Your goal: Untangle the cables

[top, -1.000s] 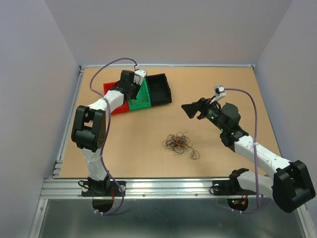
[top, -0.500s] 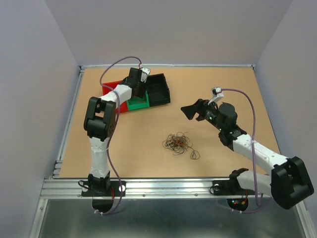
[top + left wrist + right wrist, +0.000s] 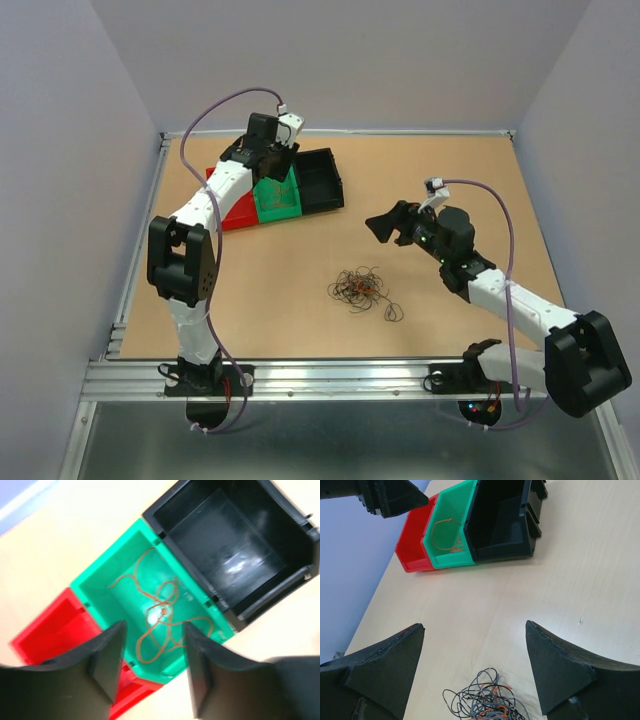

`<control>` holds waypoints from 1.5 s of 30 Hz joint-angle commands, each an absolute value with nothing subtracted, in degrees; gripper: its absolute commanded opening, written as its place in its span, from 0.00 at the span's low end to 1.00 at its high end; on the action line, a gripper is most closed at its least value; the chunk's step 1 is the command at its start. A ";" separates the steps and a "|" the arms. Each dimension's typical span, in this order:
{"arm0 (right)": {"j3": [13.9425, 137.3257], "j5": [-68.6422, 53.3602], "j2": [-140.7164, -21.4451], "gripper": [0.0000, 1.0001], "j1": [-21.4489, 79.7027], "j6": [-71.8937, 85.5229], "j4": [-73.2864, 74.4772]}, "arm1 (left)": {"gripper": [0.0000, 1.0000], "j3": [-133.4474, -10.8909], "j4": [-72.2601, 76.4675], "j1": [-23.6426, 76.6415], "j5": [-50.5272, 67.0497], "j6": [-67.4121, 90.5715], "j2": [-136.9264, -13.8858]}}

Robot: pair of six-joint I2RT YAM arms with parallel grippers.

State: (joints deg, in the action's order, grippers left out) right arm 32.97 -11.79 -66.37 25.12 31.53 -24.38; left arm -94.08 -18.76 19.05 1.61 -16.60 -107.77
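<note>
Above the green bin (image 3: 100, 575) the left fingers (image 3: 107, 662) hang open, empty. Well away from it, the right fingers (image 3: 560, 665) gape near the tangled cables (image 3: 482, 704).

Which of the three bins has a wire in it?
The green bin, in the middle: a brown wire lies inside. The black bin and red bin show none.
</note>
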 commanded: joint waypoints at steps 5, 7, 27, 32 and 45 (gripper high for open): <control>37.70 -10.90 -66.97 0.87 25.31 31.73 -24.00 | 0.52 -91.23 -17.58 19.42 -6.07 -15.82 -107.48; 37.79 -10.90 -67.06 0.87 25.31 31.73 -23.82 | 0.50 -90.62 -16.97 19.42 -5.54 -16.26 -109.50; 55.61 -1.85 -83.04 0.82 27.41 28.41 2.96 | 0.31 -70.86 6.92 19.34 -7.64 -14.77 -98.10; 65.38 8.94 -88.41 0.84 34.97 21.54 18.16 | 0.77 -63.21 14.31 19.42 -8.00 -14.33 -87.57; 62.94 20.64 -79.46 0.84 36.91 21.80 17.06 | 0.92 -46.33 17.93 34.87 17.67 -31.61 -75.41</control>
State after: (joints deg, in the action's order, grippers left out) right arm 64.12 13.52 -85.41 37.19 21.37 19.97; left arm -50.04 16.51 26.06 9.87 -21.41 -77.49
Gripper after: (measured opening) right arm 0.839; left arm 0.903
